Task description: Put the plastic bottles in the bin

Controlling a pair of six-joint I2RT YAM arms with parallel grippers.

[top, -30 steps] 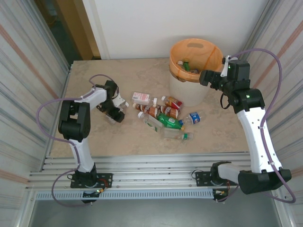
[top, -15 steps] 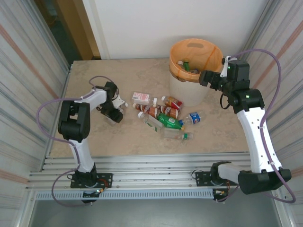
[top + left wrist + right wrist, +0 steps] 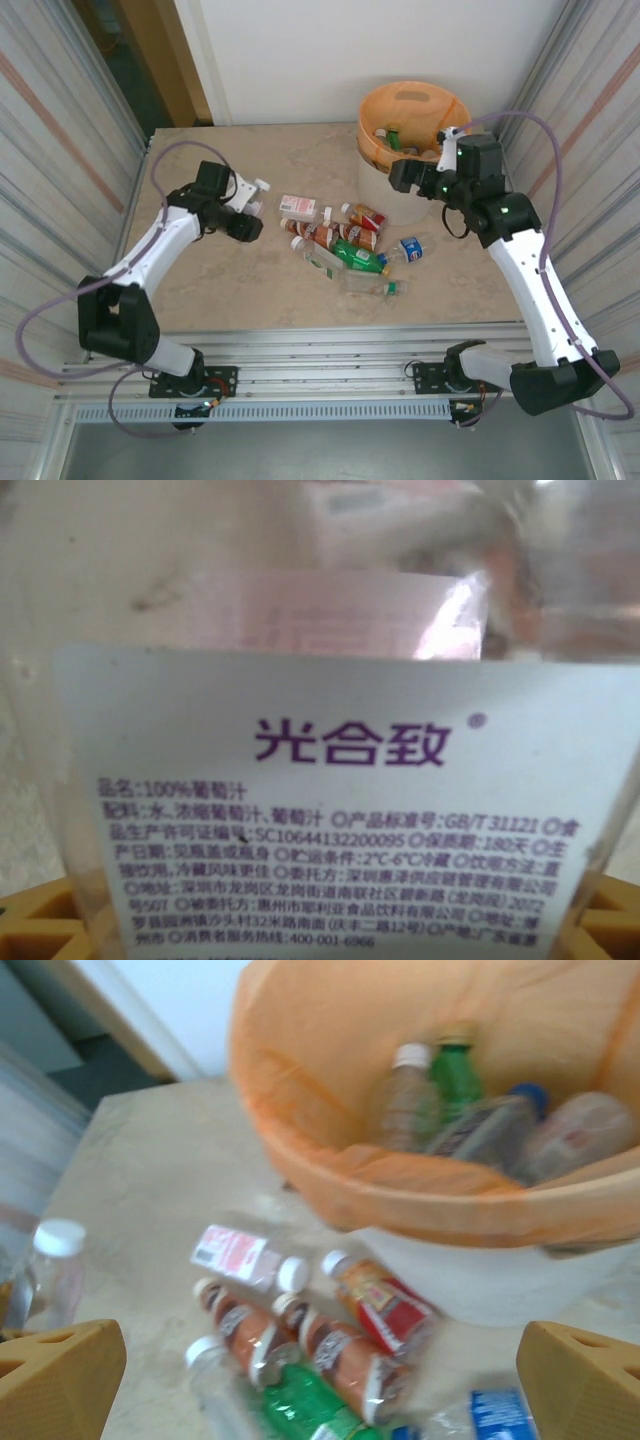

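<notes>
Colour-wise it's a white bin [image 3: 392, 198] with an orange liner [image 3: 372, 140] on a beige marbled table [image 3: 300, 160], a green bottle [image 3: 357, 256], a blue-labelled bottle [image 3: 410, 249], and a clear bottle [image 3: 300, 610] wearing a white label [image 3: 340, 810] with purple lettering.

Bright, even light fills the overhead view, sharp throughout, with faint soft shadows on the table [image 3: 260, 290]. In the left wrist view the clear bottle [image 3: 340, 810] shows readable label print, but its upper part washes out in glare. The right wrist view is smeared: bin [image 3: 470, 1195] and lying bottles [image 3: 310, 1355] are blurred.
</notes>
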